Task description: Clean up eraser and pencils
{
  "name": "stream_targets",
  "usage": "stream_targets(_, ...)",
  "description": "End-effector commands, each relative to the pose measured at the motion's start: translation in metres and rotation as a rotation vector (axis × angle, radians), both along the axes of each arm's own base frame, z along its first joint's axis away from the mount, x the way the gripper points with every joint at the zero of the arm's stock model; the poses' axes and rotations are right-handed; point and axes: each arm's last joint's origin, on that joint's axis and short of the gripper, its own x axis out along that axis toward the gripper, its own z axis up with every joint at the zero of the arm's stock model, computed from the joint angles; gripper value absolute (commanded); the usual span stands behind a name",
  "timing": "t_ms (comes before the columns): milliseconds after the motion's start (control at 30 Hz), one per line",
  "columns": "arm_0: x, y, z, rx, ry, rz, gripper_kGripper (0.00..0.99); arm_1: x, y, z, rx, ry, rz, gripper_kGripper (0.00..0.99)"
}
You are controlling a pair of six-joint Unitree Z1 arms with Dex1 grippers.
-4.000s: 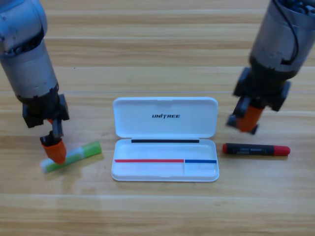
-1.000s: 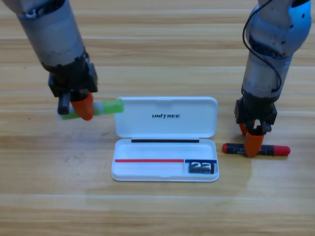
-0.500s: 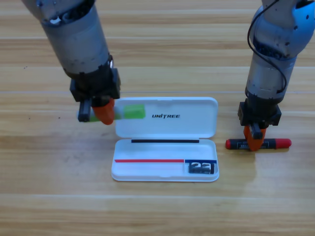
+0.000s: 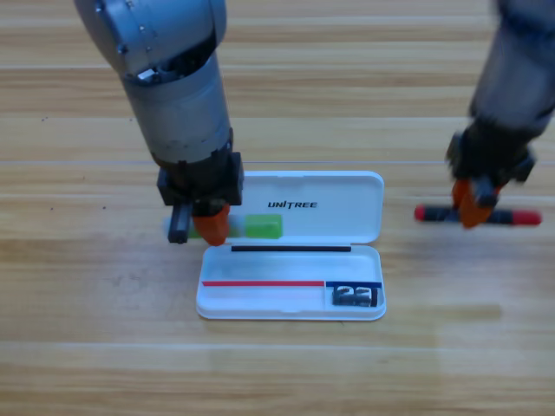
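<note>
High view: the left end effector (image 4: 211, 227) grips the light green pencil (image 4: 260, 226) and holds it level over the lower left part of the white case's (image 4: 291, 295) open lid. The right end effector (image 4: 472, 204) is closed on the black-and-red pencil (image 4: 520, 217), well right of the case above the table (image 4: 87, 347). The eraser (image 4: 354, 295) lies in the tray's small right compartment.

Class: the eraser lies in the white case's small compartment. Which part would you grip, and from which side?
Grip the eraser across its short width, probably from straight above: it lies flat in the case's lower-right compartment, walls close around, only its top exposed.
</note>
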Motion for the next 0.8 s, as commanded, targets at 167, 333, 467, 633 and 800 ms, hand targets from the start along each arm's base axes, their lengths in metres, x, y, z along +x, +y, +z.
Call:
stream_targets(167, -0.004, -0.026, -0.026, 0.03, 0.009, -0.037, 0.0, -0.049, 0.0, 0.035, 0.023, -0.002, 0.066, 0.0)
stream_targets(333, -0.003, -0.032, -0.036, 0.034, 0.018, -0.045, 0.0, -0.05, 0.001, 0.034, 0.021, 0.003, 0.07, 0.0)
stream_targets(467, -0.004, -0.036, -0.042, 0.038, 0.031, -0.051, 0.0, -0.052, 0.002, 0.032, 0.016, 0.009, 0.073, 0.0)
stream_targets(633, -0.004, -0.039, -0.047, 0.035, 0.038, -0.057, 0.0, -0.052, 0.004, 0.028, 0.009, 0.018, 0.077, 0.0)
stream_targets(800, -0.004, -0.042, -0.055, 0.036, 0.05, -0.058, 0.0, -0.052, 0.006, 0.026, 0.004, 0.024, 0.082, 0.0)
